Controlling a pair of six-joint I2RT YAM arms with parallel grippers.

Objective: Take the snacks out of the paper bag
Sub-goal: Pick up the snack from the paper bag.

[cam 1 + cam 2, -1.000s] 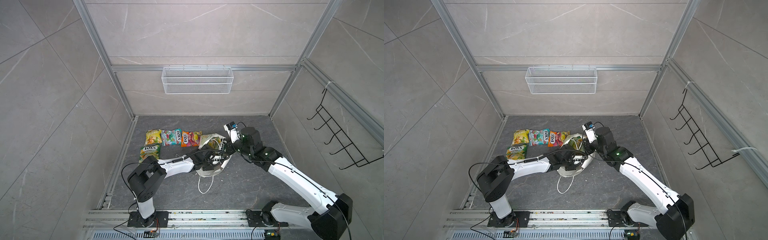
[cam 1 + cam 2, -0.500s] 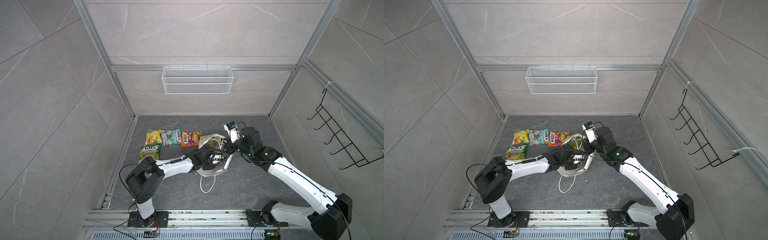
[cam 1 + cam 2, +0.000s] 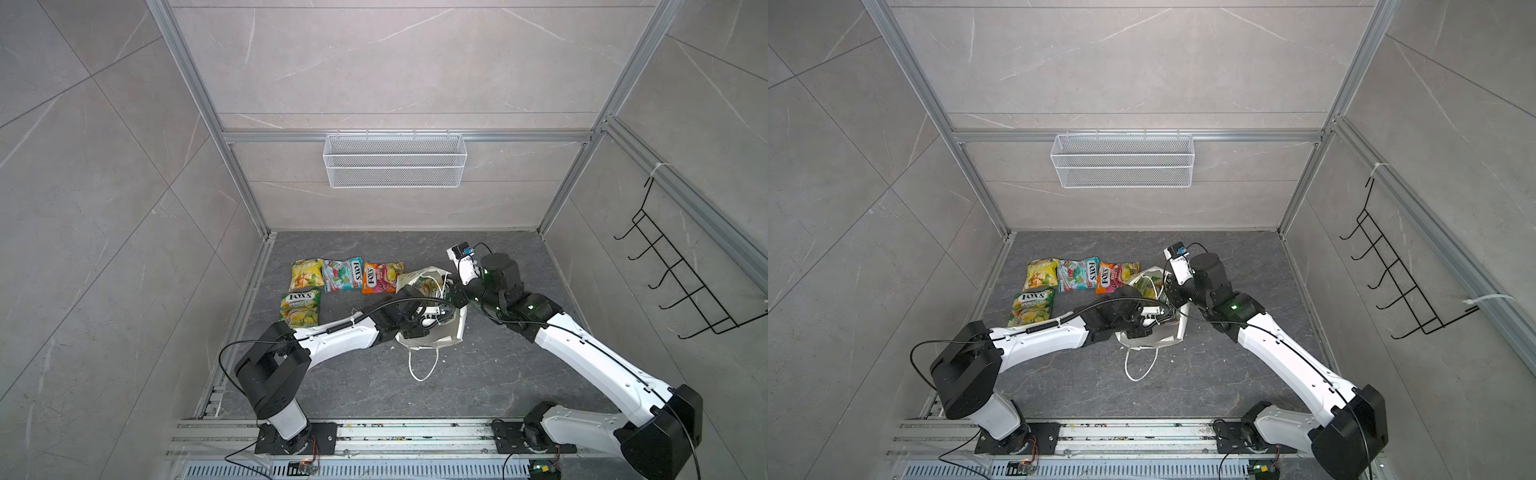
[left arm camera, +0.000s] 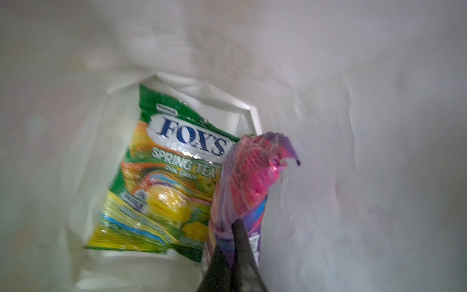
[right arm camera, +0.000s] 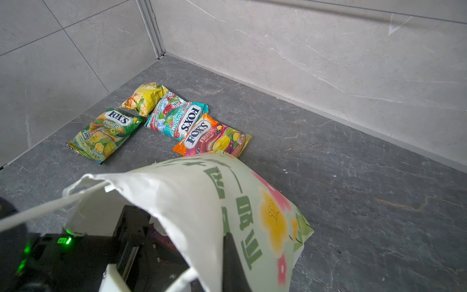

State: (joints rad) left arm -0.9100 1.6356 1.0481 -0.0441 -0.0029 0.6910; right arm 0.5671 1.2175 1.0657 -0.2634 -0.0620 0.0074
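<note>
The white paper bag (image 3: 436,338) (image 3: 1158,336) stands tilted mid-floor, mouth facing up. My left gripper (image 4: 228,235) is deep inside it, shut on the end of a purple snack packet (image 4: 242,189). A green-yellow FOX'S packet (image 4: 166,177) lies beside it at the bottom of the bag. My right gripper (image 5: 222,240) is shut on the bag's upper wall (image 5: 202,192) near the mouth and holds it lifted. Outside the bag lie yellow (image 3: 306,272), teal-red (image 3: 343,274), orange (image 3: 380,276) and green-yellow (image 3: 300,306) snacks.
A white wire mesh basket (image 3: 395,160) hangs on the back wall and a black hook rack (image 3: 681,286) on the right wall. One cord handle (image 3: 422,365) of the bag trails on the floor toward the front rail (image 3: 374,432).
My left gripper has closed inside the bag and now pinches the purple packet. The bag's cord handle shifted slightly. The right arm has kept its grip and place.
</note>
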